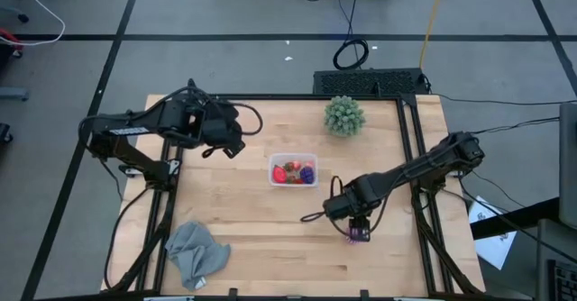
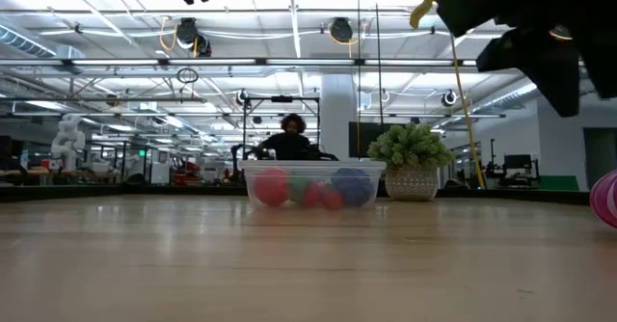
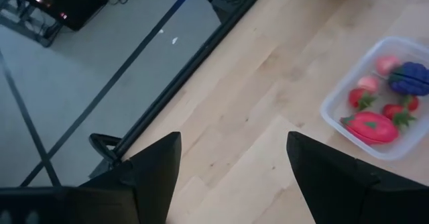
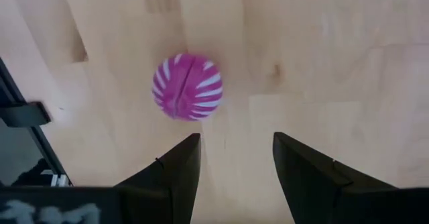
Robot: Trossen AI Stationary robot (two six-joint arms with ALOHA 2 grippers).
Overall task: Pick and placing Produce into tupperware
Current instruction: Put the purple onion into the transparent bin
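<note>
While the left hand [image 1: 233, 145] idles open and empty over the rear-left of the bare wooden surface [image 1: 261, 224], a crumpled grey cloth [image 1: 195, 253] sits near the front-left edge. Clear tupperware [image 1: 293, 170] at centre holds red, pink and purple produce [image 1: 295, 171]. Right hand [image 1: 358, 228] hovers open above the striped magenta ball [image 4: 187, 86], holding nothing, open wood around it.

The right pincer [image 4: 233, 177] points down at about 5 o'clock with fingers spread and empty; the left pincer [image 3: 231, 167] waits at 10 o'clock, likewise parted.
</note>
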